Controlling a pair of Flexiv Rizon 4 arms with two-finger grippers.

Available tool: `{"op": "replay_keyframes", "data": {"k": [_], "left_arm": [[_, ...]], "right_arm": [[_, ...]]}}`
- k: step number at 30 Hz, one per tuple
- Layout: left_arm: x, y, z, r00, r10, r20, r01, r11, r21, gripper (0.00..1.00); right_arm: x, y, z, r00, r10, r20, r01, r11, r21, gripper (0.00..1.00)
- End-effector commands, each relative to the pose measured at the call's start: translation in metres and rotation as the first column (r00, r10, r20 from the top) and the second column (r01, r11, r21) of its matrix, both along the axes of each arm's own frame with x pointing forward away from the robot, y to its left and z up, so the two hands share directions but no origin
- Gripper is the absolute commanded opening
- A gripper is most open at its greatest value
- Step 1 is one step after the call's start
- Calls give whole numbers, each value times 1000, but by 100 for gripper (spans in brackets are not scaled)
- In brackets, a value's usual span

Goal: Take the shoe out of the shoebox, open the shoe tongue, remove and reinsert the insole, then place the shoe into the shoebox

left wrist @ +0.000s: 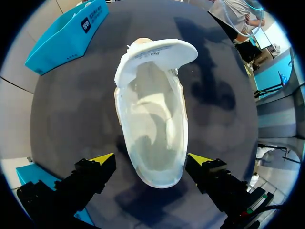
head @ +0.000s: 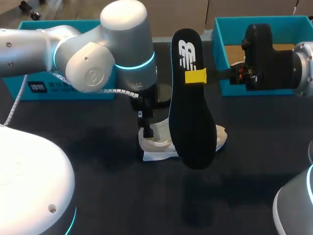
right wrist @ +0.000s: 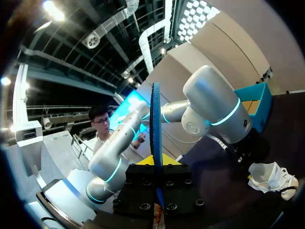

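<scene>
Colours noted: insole [head: 191, 103] black with a white logo mark, its edge blue in the right wrist view (possibly lighting). shoe [left wrist: 155, 129] plain white to cream. shoebox [head: 222, 54] teal, tan inside. table [head: 122, 196] black. left gripper [left wrist: 151, 161] black with yellow tips. left arm [head: 98, 54] silver-grey with a cyan ring.

Black insole [head: 191, 112] aloft, upright; white shoe [left wrist: 152, 143] lies tongue open.

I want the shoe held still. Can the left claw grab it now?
Probably yes. The left claw is open with a finger on each side of the shoe, and nothing blocks it. The insole is up in the right claw.
</scene>
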State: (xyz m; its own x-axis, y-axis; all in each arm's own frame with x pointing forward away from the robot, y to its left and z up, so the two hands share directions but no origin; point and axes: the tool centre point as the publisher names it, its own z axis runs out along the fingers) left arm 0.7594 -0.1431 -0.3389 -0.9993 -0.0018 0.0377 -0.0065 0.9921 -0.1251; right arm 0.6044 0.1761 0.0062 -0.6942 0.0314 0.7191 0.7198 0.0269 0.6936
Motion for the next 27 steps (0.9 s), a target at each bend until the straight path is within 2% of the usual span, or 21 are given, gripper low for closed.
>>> {"op": "replay_keyframes", "data": {"k": [1, 18, 27], "left_arm": [[0, 0, 0, 1000, 0, 2, 0, 1000, 1, 100], [0, 0, 0, 1000, 0, 2, 0, 1000, 1, 100], [-21, -7, 6, 999, -4, 35, 3, 1000, 25, 100]], "right_arm": [[1, 2, -1, 1000, 0, 0, 0, 1000, 1, 0], [1, 2, -1, 1000, 0, 0, 0, 1000, 1, 0], [1, 2, -1, 1000, 0, 0, 0, 1000, 1, 0]]}}
